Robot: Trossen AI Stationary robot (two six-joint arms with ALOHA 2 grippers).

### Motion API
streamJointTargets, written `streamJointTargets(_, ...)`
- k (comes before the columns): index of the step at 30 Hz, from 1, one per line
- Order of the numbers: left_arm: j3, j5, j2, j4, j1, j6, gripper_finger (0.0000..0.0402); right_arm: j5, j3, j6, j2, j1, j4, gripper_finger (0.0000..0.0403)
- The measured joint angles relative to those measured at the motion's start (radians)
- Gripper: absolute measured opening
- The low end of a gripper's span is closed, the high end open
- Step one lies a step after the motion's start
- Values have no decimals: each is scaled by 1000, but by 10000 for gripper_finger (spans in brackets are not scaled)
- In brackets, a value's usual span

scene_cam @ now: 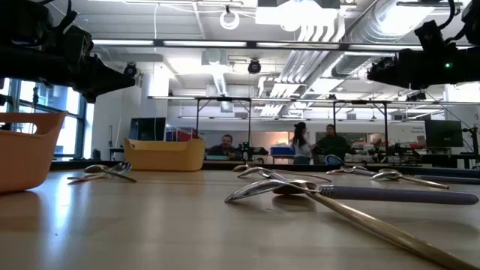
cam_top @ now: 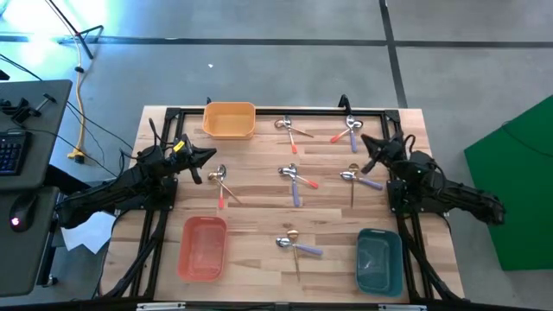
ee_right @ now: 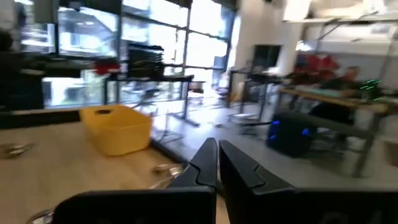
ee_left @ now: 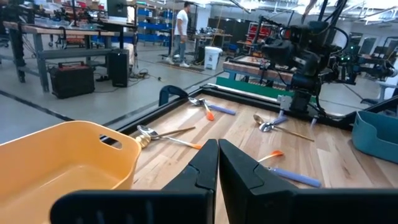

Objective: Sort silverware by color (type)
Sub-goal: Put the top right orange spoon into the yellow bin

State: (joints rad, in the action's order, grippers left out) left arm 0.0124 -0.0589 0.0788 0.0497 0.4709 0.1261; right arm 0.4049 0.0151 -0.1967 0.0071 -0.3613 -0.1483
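On the wooden table (cam_top: 259, 216) spoons (cam_top: 294, 177) lie scattered in small clusters, none binned; with both pincers closed and empty, the right pincer should move to the far-right spoon pair, then open.

Spoons lie scattered in small crossed clusters over the table (cam_top: 259, 186). One bin (cam_top: 229, 120) sits at the far edge, left of centre; another bin (cam_top: 203, 249) sits near-left, a third bin (cam_top: 379, 260) near-right. Between those two near bins lies a spoon cluster (cam_top: 294, 244). Mid-table there's one cluster (cam_top: 296, 179), with another (cam_top: 221, 181) to its left beside the left gripper (cam_top: 207, 155), and one (cam_top: 356, 178) to its right. Two more clusters (cam_top: 289, 128) and (cam_top: 347, 130) lie along the far edge, right of the far bin. The right gripper (cam_top: 367, 142) hangs near that last one.
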Motion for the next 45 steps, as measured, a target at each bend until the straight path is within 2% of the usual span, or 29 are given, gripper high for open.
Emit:
streamJointTargets(7, 0, -1, 0, 0, 0, 3, 5, 7, 0, 39, 0, -55, -160, 0)
streamJointTargets(17, 0, -1, 0, 0, 0, 19, 5, -38, 0, 66, 4, -108, -201, 0)
streamJointTargets(21, 0, -1, 0, 0, 0, 1, 5, -50, 4, 61, 49, -144, -247, 0)
streamJointTargets(23, 0, -2, 0, 0, 0, -5, 5, -51, 28, 60, 91, -169, -259, 0)
streamJointTargets(26, 0, -2, 0, 1, 0, -5, 5, -119, 69, 69, 178, -193, -258, 0)
streamJointTargets(30, 0, -4, 0, 0, 0, -6, 5, -169, 104, 111, 335, -202, -252, 0)
streamJointTargets(36, 0, -20, 0, 0, -1, -33, 5, -240, 193, 81, 583, -202, -241, 0)
streamJointTargets(41, 0, -20, 0, 11, 0, -46, 5, -239, 326, 51, 752, -202, -134, 0)
streamJointTargets(45, 0, -39, 0, 17, -1, -76, 5, -238, 443, 7, 859, -202, 34, 0)
